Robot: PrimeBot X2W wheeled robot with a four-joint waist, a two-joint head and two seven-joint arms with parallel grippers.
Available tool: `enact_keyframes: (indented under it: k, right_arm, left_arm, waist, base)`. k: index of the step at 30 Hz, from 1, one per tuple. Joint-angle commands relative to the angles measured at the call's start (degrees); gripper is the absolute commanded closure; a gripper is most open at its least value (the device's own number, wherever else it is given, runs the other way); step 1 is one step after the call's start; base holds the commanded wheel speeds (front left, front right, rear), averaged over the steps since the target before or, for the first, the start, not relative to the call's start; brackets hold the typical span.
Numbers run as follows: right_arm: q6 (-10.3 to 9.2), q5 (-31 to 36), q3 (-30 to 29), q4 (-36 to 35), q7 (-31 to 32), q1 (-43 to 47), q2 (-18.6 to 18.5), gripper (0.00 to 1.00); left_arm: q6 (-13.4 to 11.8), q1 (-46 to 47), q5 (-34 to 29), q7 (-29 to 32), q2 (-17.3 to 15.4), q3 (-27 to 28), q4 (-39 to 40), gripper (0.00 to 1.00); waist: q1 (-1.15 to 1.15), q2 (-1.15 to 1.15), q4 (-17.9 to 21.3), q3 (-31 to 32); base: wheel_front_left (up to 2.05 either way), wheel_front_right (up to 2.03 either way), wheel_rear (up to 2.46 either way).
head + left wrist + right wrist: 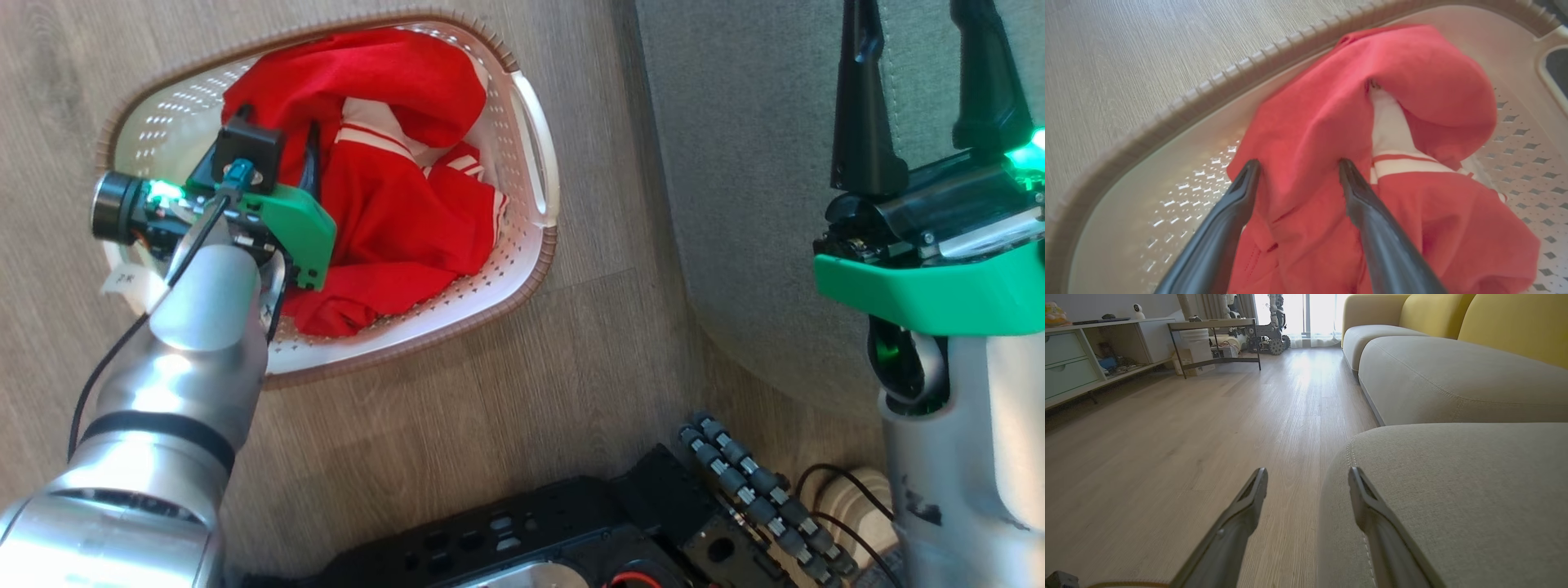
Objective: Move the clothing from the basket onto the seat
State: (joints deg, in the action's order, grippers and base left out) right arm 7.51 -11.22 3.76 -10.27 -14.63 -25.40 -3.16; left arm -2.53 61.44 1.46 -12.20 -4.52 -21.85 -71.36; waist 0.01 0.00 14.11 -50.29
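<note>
The left claw (1296, 163) gapes open astride a fold of the clothes (1412, 81), all in the basket (1208, 90); closing shallow, it may pinch too little and drop them short of the seat (735, 163).

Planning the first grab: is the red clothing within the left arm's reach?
Probably yes: the left gripper hangs inside the basket, jaws open right at a fold of the clothing, nothing between.

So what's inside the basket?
Crumpled red clothing with white stripes lies in the basket, and the left gripper points down at it, open. The cloth covers much of the basket's holey floor, so anything beneath the pile is hidden.
</note>
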Motion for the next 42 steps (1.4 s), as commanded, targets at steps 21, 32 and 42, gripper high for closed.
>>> enact_keyframes:
  k: [21, 32, 42]
  right_arm:
    - [-0.02, 1.41, -0.01, 1.96, -0.37, 1.54, 0.28, 0.0]
    - [-0.02, 5.18, -1.5, 9.34, -0.37, 6.83, 0.28, 0.0]
    - [-0.02, 6.89, -2.46, 15.75, -0.37, 14.96, 0.28, 0.0]
  left_arm:
    - [4.98, -2.9, 3.86, -1.9, 1.43, -2.14, 0.7, 1.0]
    - [7.92, -9.66, 13.18, -2.21, 1.63, -7.6, 10.62, 1.0]
    - [6.36, -14.63, 20.78, 0.91, 1.64, -13.6, 17.98, 1.0]
  waist:
    - [-0.01, 0.0, -2.73, 7.81]
    - [-0.01, 0.0, -7.48, 22.75]
    - [-0.01, 0.0, -11.38, 38.21]
  base:
    - [0.0, 0.0, 0.0]
    - [0.0, 0.0, 0.0]
    - [0.0, 0.0, 0.0]
